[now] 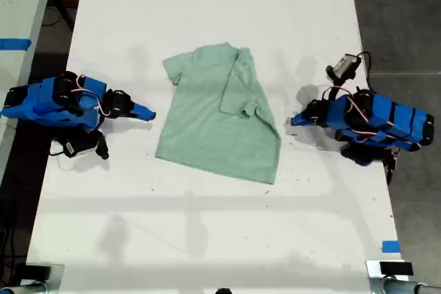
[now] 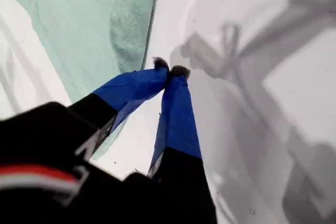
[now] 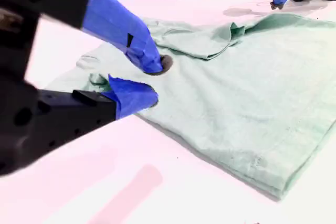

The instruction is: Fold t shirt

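The t shirt (image 1: 217, 115) lies flat mid-counter (image 1: 207, 5), one sleeve folded over its body. My first gripper (image 1: 295, 121) sits just off its edge at the exterior view's right; my second gripper (image 1: 146, 112) is at the exterior view's left.

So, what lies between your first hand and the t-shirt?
Only bare white table lies between my first hand and the t-shirt; the exterior view shows it.

A white surface (image 1: 207, 225) carries the shirt (image 1: 207, 129), lying flat with one sleeve folded inward.
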You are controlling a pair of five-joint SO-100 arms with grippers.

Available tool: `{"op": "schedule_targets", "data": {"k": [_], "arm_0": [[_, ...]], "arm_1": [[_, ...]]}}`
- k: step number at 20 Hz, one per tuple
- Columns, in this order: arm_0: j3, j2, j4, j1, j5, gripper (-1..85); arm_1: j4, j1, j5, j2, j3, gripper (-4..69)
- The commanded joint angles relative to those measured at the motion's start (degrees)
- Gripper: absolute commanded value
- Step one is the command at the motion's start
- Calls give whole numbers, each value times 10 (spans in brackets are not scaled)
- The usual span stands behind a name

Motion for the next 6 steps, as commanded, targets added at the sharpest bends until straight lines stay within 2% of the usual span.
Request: {"op": "schedule_targets", "data": {"k": [1,6], "arm_0": [[0,4,1,-17,-9,56],[0,4,1,-55,-9,56]], "arm_1": [[-6,-4,-3,8,29,21],[-8,-2,-7,8,29,21]]}}
